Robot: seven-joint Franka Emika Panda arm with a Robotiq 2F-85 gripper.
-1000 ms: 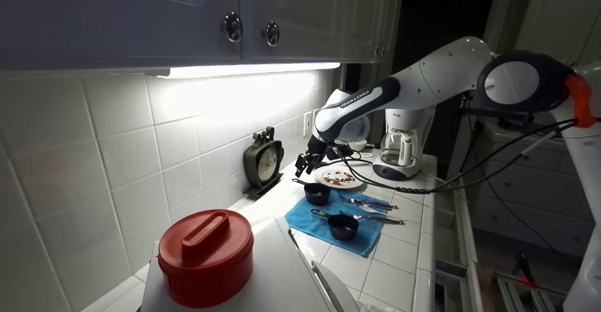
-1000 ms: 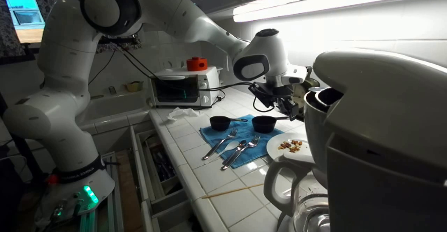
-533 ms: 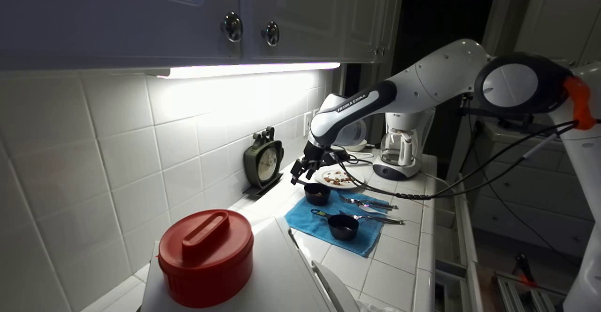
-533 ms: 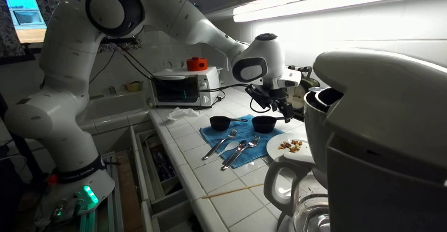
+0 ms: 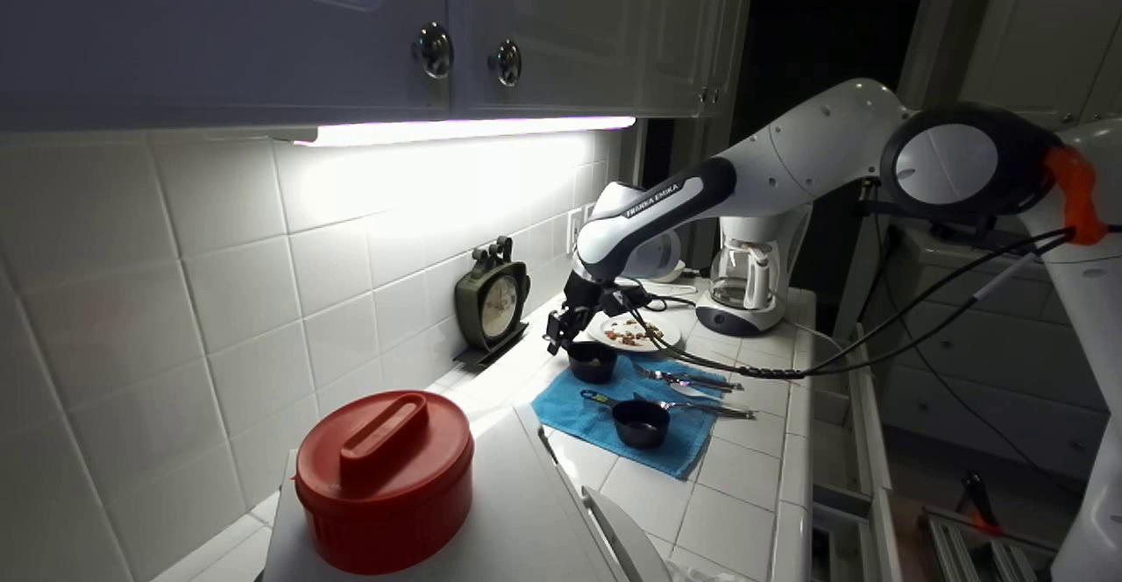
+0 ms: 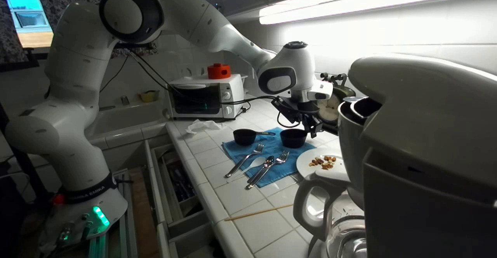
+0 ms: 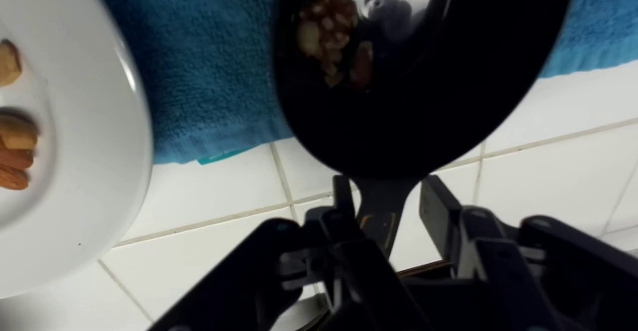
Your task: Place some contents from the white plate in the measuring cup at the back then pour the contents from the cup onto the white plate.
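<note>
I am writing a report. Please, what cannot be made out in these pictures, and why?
Measuring cup: cut off by the wrist view's top edge; its contents cannot be counted.
Handle: its end is hidden by the gripper in the wrist view.
White plate: cut off by the wrist view's left and top edges; partly behind the coffee maker in an exterior view.
Dial: markings too small in both exterior views.

Glaring lamp point(image 5: 473, 131) (much else dim)
</note>
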